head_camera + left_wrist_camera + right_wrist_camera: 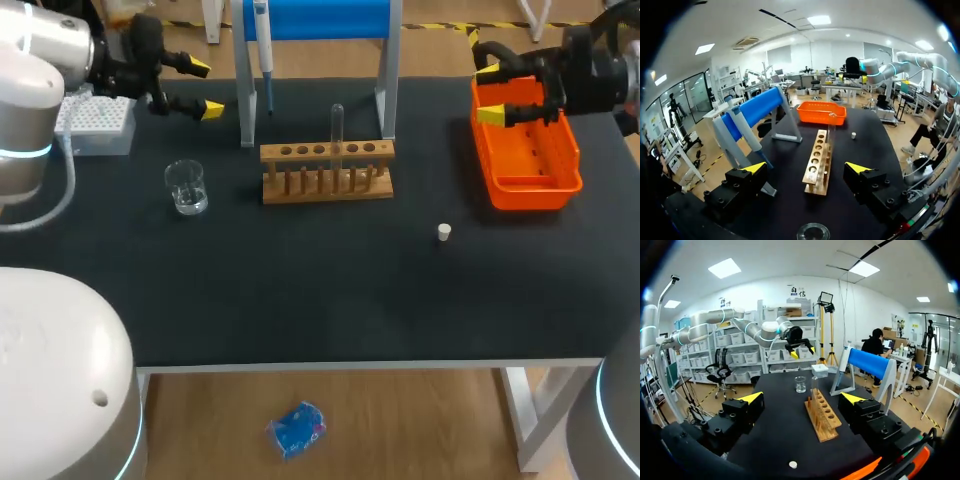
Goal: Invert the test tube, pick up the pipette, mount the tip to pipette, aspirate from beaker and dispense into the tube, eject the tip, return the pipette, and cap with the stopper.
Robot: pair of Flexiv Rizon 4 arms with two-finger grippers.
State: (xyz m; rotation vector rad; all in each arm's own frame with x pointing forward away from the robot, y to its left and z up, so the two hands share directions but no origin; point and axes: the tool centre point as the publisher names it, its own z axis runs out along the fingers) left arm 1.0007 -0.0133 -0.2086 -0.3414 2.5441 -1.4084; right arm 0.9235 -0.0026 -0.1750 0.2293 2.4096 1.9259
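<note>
A clear test tube [337,125] stands upright in the wooden rack [327,170] at mid-table. The pipette [262,40] hangs on the blue-topped stand [315,18] behind the rack. A glass beaker [187,187] sits left of the rack, and a white tip box [95,122] lies at the far left. A small white stopper [444,232] lies on the mat right of the rack. My left gripper [205,88] hovers open beside the tip box, facing the rack [817,160]. Above the orange bin [525,150], my right gripper [489,93] is open and empty, facing the tube [814,387].
The orange bin stands at the right edge of the black mat. The stand's two grey legs [246,90] flank the space behind the rack. The beaker [813,232] sits just under my left gripper [807,167]. The stopper [793,465] lies in front and to the left of the orange bin.
</note>
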